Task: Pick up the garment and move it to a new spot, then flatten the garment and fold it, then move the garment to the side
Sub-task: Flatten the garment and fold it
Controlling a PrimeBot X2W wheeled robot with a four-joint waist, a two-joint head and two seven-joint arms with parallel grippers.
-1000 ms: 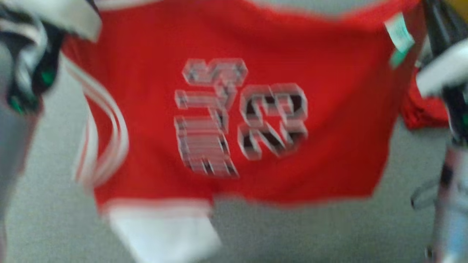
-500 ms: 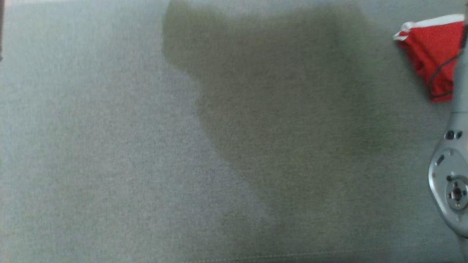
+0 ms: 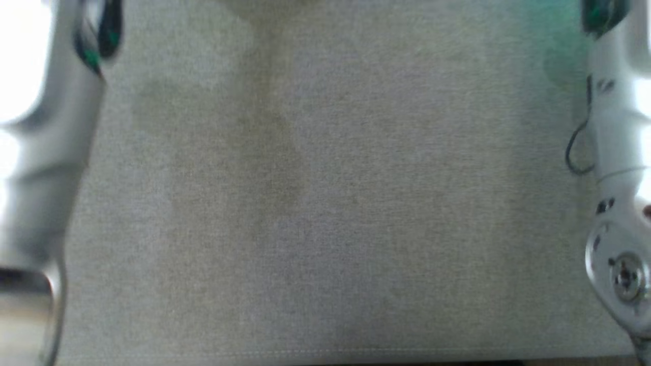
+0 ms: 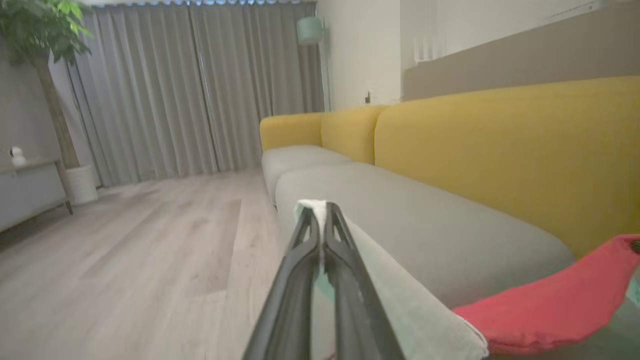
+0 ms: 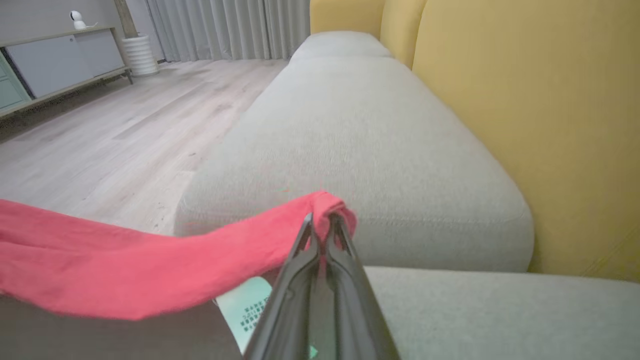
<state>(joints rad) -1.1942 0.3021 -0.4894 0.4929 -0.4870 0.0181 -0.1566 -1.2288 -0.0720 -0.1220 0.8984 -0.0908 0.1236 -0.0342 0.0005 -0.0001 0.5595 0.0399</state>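
Shifted since the earlier frame, the head view is now flanked by pale forearms. The garment is held strung above the sofa seat, left gripper clamped on white trim, right gripper on a red edge. Limp, light cloth: corners are judged the best grips.

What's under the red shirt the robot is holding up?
The right pincer pinches the red shirt, and a pale label hangs under it. Beyond is the grey sofa seat. What lies straight below the cloth is the seat too.
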